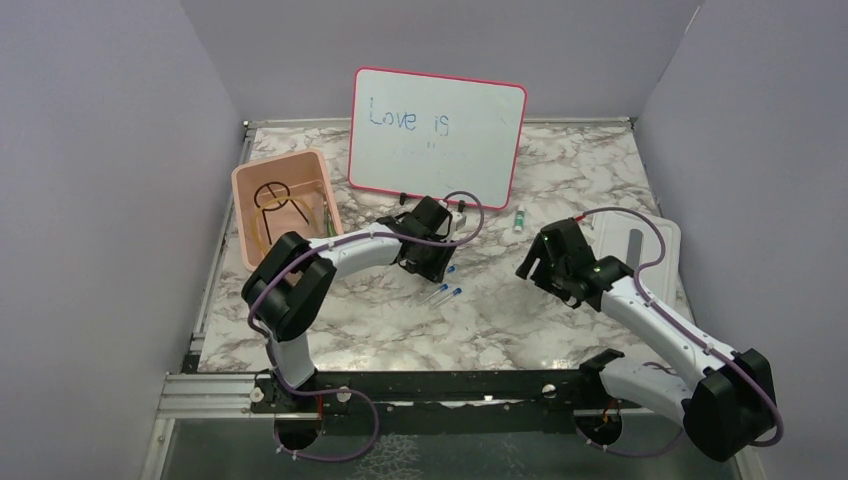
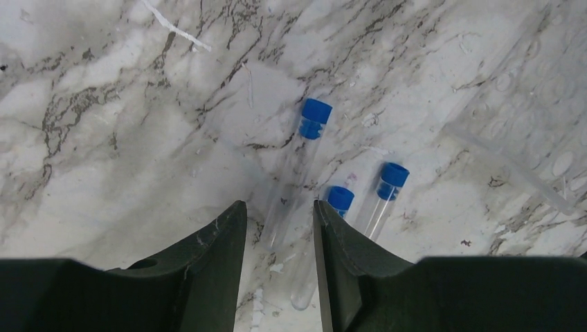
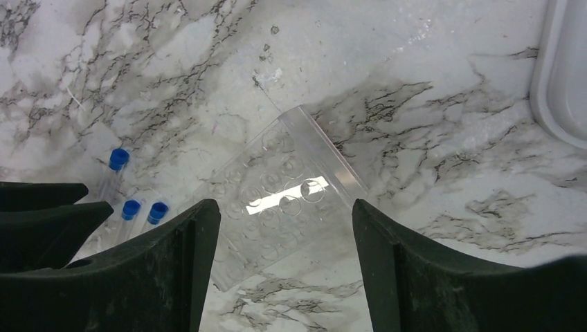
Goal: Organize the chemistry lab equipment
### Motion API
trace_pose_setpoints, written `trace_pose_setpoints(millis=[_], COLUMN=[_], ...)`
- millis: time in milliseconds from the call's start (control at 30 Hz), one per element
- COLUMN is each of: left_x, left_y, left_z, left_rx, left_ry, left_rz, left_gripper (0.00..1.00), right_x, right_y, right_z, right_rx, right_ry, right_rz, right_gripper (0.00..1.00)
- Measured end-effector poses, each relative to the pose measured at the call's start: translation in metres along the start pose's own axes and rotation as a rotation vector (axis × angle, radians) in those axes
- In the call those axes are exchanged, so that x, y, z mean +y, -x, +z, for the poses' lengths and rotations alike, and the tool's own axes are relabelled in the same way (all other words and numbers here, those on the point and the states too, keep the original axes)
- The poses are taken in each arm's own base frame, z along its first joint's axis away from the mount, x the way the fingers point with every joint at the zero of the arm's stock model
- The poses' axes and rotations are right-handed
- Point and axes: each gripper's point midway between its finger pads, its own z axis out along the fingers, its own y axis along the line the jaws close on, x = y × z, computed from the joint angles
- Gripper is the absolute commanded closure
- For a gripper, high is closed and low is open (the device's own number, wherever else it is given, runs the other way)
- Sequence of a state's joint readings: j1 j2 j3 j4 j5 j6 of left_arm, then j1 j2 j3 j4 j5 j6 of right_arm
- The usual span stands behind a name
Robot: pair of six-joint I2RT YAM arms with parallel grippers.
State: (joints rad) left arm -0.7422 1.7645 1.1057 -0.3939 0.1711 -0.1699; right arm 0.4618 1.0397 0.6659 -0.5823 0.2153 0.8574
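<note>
Three clear blue-capped tubes lie side by side on the marble table; they also show in the top view. My left gripper is closing just above them, and the bottoms of two tubes lie between its fingers. My right gripper is open and empty, hovering over a flat clear tube rack. A small vial lies near the whiteboard. The black wire ring tripod and tan rubber tube are in the pink bin. Tongs, spatula and rod are not visible.
The pink-framed whiteboard stands at the back centre. The white lid lies at the right, its corner in the right wrist view. Grey walls close off three sides. The two grippers are close together.
</note>
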Motion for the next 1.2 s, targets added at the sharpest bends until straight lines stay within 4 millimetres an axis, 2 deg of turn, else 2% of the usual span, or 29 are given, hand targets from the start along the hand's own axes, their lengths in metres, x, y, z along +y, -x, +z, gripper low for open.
trace_pose_setpoints(millis=[333,533,733,800,1000,1200], left_x=[0.008,0.01,0.01,0.01,0.008,-0.002], left_y=[0.004,0.005,0.006,0.006,0.01,0.033], left_z=[0.015,0.017,0.016,0.016,0.014,-0.009], left_rx=[0.033,0.042,0.046,0.045,0.03,-0.076], left_ry=[0.112,0.178,0.191,0.195,0.194,0.172], left_rz=[0.079,0.123,0.117,0.11,0.085,0.067], left_gripper=[0.72,0.87,0.89,0.89,0.89,0.89], right_x=[-0.009,-0.013,-0.019,-0.015,0.004,0.023], right_y=[-0.013,-0.033,-0.057,-0.062,-0.063,-0.061], right_z=[-0.01,-0.011,-0.002,0.003,0.013,0.029], right_rx=[0.029,0.088,0.178,0.208,0.231,0.248], right_ry=[0.012,0.04,0.032,0.047,0.111,0.158], right_rz=[0.012,0.046,0.059,0.062,0.072,0.08], right_gripper=[0.24,0.24,0.27,0.28,0.32,0.36])
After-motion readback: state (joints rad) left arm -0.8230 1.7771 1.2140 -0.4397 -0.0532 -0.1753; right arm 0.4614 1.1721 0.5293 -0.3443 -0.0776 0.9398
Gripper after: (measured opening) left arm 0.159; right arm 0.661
